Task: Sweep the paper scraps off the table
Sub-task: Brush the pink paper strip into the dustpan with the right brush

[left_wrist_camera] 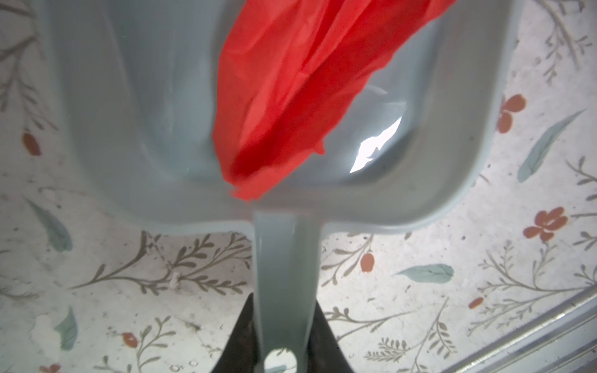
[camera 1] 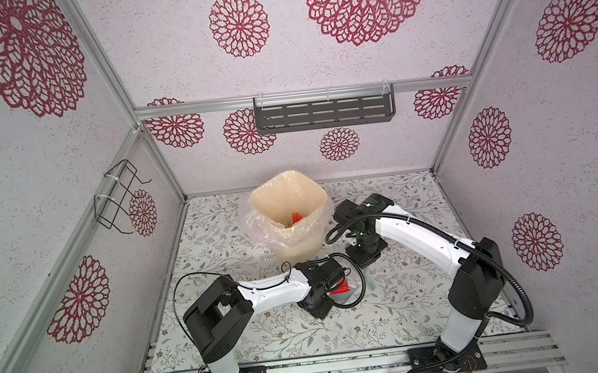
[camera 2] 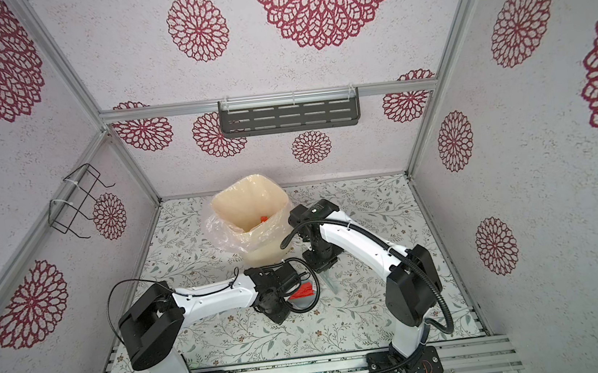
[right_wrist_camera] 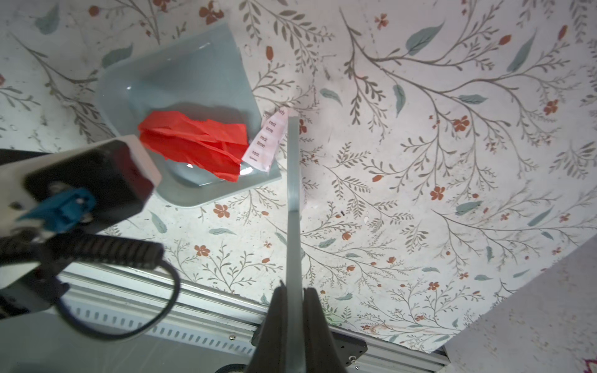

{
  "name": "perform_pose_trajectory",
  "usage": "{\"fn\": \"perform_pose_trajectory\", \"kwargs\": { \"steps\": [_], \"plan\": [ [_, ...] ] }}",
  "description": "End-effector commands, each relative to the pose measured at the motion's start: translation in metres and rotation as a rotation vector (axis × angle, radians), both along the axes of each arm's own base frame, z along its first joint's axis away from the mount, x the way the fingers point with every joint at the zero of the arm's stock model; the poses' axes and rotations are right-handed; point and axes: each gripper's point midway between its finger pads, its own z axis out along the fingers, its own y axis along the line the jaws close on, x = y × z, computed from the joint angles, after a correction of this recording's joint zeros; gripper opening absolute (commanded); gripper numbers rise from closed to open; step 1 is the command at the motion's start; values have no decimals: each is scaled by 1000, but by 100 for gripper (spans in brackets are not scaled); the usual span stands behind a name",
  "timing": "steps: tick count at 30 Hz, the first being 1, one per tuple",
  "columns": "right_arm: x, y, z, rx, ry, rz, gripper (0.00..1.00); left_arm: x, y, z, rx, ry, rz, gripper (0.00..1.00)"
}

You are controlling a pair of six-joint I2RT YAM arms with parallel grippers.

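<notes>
Left tool (left_wrist_camera: pixel 281 329) clamped on the dustpan (left_wrist_camera: pixel 129 129) handle, pan resting on the table (right_wrist_camera: pixel 420 161). Paper scraps (camera 1: pixel 339 288): red scrap (left_wrist_camera: pixel 290 97) inside, white scrap (right_wrist_camera: pixel 266 139) at its lip, just beside the brush (right_wrist_camera: pixel 293 161) clamped in the right tool (right_wrist_camera: pixel 294 310). Likely featherlight, limp: best pushed, not pinched. Far: lined bin (camera 1: pixel 287 196).

Open table (camera 1: pixel 286 332) in front of tall bin (camera 1: pixel 283 193)

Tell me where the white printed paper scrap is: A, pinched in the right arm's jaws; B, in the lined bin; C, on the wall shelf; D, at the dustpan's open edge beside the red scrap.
D: in the right wrist view the white printed scrap lies across the open edge of the dustpan, next to the red scrap inside it.
</notes>
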Motion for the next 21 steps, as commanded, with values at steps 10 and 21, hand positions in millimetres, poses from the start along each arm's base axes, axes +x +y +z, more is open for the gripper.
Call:
{"fn": "perform_pose_trajectory", "kwargs": {
  "steps": [10, 21],
  "plan": [
    [-21, 43, 31, 206, 10, 16, 0, 0, -20, 7, -65, -3, -66, 0],
    [6, 5, 39, 34, -130, -26, 0, -3, -25, 9, -103, -30, -88, 0]
  ]
}}
